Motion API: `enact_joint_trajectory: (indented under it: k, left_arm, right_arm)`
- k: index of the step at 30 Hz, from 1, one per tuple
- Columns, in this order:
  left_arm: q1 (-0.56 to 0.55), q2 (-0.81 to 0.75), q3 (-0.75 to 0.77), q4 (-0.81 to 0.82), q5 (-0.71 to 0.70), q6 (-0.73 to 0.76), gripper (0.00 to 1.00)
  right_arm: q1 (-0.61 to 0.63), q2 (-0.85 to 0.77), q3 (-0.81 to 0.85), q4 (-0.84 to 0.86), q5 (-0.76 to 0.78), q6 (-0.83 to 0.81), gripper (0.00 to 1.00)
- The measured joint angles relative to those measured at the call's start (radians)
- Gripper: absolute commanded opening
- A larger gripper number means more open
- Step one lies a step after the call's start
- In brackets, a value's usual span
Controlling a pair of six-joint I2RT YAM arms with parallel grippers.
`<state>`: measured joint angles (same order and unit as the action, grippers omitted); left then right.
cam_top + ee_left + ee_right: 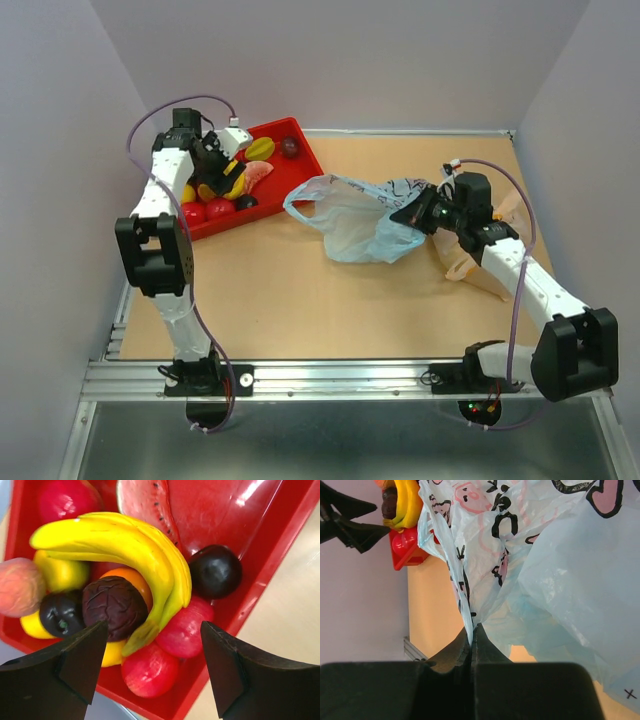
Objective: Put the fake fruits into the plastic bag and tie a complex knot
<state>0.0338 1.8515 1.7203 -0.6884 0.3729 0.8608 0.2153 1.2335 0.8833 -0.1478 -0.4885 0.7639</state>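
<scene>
The fake fruits lie in a red tray (300, 150) at the back left: a yellow banana bunch (135, 550), dark plums (215, 570), red pieces (150, 670), a pink melon slice (145, 502), a peach (17, 587). My left gripper (215, 165) hovers open over the pile; in the left wrist view (154, 645) its jaws straddle the banana stem and red pieces without touching. The light-blue printed plastic bag (350, 215) lies mid-table, mouth toward the tray. My right gripper (415, 212) is shut on the bag's edge (465, 605), lifting it. No knot shows.
A pale orange-beige bag (470, 262) lies under my right arm at the right. A starfruit (260, 148) and a plum (290, 147) sit at the tray's far end. Grey walls close in on three sides; a metal rail (340, 378) runs along the near edge.
</scene>
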Motion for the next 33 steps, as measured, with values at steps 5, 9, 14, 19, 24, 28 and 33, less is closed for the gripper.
enact_joint_trajectory:
  k: [5,9,14,19,24,28,33]
  left_arm:
    - [-0.018,0.148,0.077,-0.035,-0.029,0.064,0.9]
    - [-0.058,0.195,0.087,-0.035,-0.073,0.08,0.9]
    - [-0.103,0.241,0.128,-0.034,-0.124,0.089,0.84]
    - [-0.112,0.262,0.13,-0.022,-0.173,0.088,0.67]
    - [-0.111,0.287,0.13,-0.027,-0.203,0.083,0.54]
    - [-0.111,0.287,0.135,-0.031,-0.2,0.084,0.39]
    - [-0.113,0.285,0.153,-0.049,-0.184,0.09,0.18]
  right_arm:
    - [0.0,0.01,0.0,0.001,0.0,-0.001,0.0]
    - [0.0,0.025,0.0,0.001,-0.001,-0.001,0.0]
    - [0.0,0.04,0.0,0.0,-0.001,-0.005,0.0]
    - [0.0,0.051,0.0,0.002,-0.001,-0.009,0.0]
    - [0.0,0.058,0.0,0.002,-0.002,-0.014,0.0]
    - [0.0,0.058,0.0,0.002,-0.006,-0.019,0.01]
    - [0.0,0.059,0.0,0.002,-0.01,-0.026,0.01]
